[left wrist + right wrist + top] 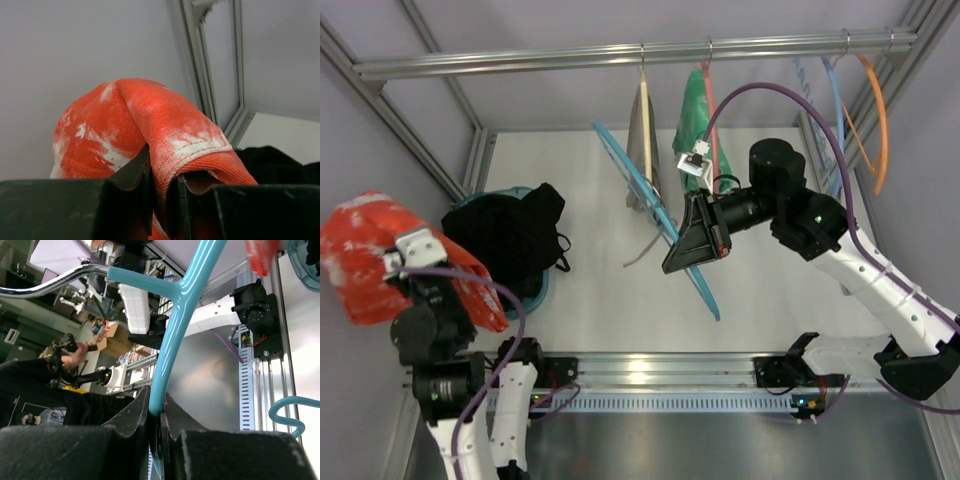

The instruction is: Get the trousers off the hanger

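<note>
Left side first: my left gripper [162,200] is pinching a fold of the trousers [150,120], jaws nearly together with the red-orange cloth squeezed between them. From the top camera, the trousers [365,255] hang bunched over that gripper at the far left edge of the cell, up beside the wall, pale patches showing.

Over on the right, my right gripper [159,425] is clamped tight on the hanger [175,335]; the light-blue plastic runs straight up out of the closed jaws. From above, the hanger [630,172] slants across the middle of the table [620,300], held by the right gripper [695,240], well apart from the trousers.

A black garment [510,235] lies heaped in a teal tub [542,290] between the two. On the rail [620,55] at the back hang a grey garment [642,150] and a green garment [695,125], side by side.
</note>
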Available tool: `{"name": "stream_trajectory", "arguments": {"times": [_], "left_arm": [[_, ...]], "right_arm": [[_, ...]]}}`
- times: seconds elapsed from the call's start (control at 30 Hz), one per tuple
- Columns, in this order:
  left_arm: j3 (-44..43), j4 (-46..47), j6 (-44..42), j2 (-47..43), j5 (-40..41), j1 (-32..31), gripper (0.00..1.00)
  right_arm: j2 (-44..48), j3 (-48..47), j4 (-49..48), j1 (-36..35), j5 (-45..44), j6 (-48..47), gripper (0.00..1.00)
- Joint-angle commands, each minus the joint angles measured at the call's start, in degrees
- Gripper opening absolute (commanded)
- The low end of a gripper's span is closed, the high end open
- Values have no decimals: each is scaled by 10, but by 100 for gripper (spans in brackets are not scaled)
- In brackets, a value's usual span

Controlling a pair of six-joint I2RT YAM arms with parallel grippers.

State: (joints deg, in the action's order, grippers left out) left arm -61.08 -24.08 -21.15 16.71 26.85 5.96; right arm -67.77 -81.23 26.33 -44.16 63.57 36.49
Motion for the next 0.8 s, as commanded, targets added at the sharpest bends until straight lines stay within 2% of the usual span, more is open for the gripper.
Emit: {"name": "stream_trajectory", "arguments": {"times": [0.0, 0.07, 0.2, 0.23, 0.27, 0.3, 0.37, 0.4, 0.47, 0.57, 0.6, 0.67, 0.7, 0.77], "left_arm": [[71, 109, -27, 45, -67, 3, 0], [103, 147, -16, 72, -86, 3, 0], [160, 178, 34, 192, -151, 3, 0], [165, 181, 50, 216, -160, 3, 4], [176, 181, 63, 239, -182, 3, 8], [179, 181, 73, 287, -183, 3, 21], [184, 170, 95, 329, -188, 3, 35], [184, 161, 99, 361, -195, 3, 48], [179, 139, 109, 377, -211, 3, 60], [168, 90, 114, 353, -297, 4, 85], [157, 61, 110, 325, -350, 4, 96], [138, 24, 102, 269, -396, 3, 98], [115, -2, 98, 246, -443, 3, 98], [103, -4, 98, 173, -492, 3, 98]], "right_arm": [[-9, -31, -35, -8, 31, -8, 0], [-13, -40, -27, -8, 33, -12, 0], [-18, -46, -18, -8, 35, -19, 0], [-18, -50, -17, -8, 35, -21, 0], [-22, -50, -15, -7, 34, -22, 0], [-23, -51, -9, -6, 32, -25, 0], [-23, -49, -8, 0, 28, -25, 0], [-23, -46, -8, 3, 26, -25, 0], [-22, -38, -7, 13, 24, -25, 0], [-25, -32, -18, 17, 32, -14, 0], [-24, -32, -20, 18, 35, -13, 0], [-27, -30, -35, 18, 42, 2, 0], [-27, -28, -46, 17, 45, 7, 0], [-30, -25, -54, 18, 50, 13, 0]]}}
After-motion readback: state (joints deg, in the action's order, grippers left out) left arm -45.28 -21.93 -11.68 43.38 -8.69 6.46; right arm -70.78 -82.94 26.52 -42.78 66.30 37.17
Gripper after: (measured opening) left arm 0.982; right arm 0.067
